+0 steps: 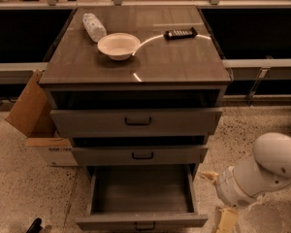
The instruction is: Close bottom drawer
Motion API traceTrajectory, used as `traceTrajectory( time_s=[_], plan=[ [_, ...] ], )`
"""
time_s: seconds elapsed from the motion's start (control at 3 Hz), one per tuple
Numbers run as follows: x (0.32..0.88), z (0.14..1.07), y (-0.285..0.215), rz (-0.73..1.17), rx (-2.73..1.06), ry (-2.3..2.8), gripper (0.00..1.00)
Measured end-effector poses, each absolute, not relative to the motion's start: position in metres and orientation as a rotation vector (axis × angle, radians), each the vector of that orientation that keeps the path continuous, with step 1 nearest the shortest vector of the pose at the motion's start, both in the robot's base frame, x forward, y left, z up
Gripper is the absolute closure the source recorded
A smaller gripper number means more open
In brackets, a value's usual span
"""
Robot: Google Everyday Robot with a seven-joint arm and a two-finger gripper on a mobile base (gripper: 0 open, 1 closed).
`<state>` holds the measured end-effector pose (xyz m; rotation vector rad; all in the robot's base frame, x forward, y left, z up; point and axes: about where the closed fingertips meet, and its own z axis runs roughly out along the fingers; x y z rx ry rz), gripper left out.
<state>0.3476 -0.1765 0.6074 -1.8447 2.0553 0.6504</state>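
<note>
Cabinet (179, 64) fills mid-frame: grey, three drawers, brown top, standing on speckled floor (19, 193). Dark low shelving runs behind it on both sides.

Bottom drawer (140, 191) is pulled well out toward the camera. Plain grey box inside with nothing in it, slim front at the lower frame edge, and its small dark handle is in view there. Middle drawer (174, 155) is partly open, with a dark handle at centre. Top drawer (87, 123) has the taller front and sticks out slightly, leaving a dark gap between it and the cabinet top.

Robot arm (271, 164) is at lower right, a fat white link angled down and left, standing on the floor side to the right of the open drawer. Gripper (211, 201) is at its end, just beside the bottom drawer's right front corner and not touching it. Two tan fingers (208, 176) are spread wide apart, one pointing left toward the drawer side and the other pointing down at the frame edge. Nothing is held between them.

Cardboard box (31, 110) is on the floor at the cabinet's left side with one flap up, leaning against the cabinet.

On the cabinet top: a white bowl (118, 45) left of centre, upright. A clear plastic bottle (93, 26) lies on its side just behind and left of the bowl, near it; can't tell if they touch. A dark remote-like device (180, 33) lies flat toward the back right, well apart from the bowl.
</note>
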Motion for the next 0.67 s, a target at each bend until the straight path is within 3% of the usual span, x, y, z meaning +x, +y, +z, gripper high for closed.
traceTrajectory(
  time_s=[0.67],
  plan=[
    [0.322, 0.481, -0.178, 0.844, -1.852, 2.001, 0.0]
  ],
)
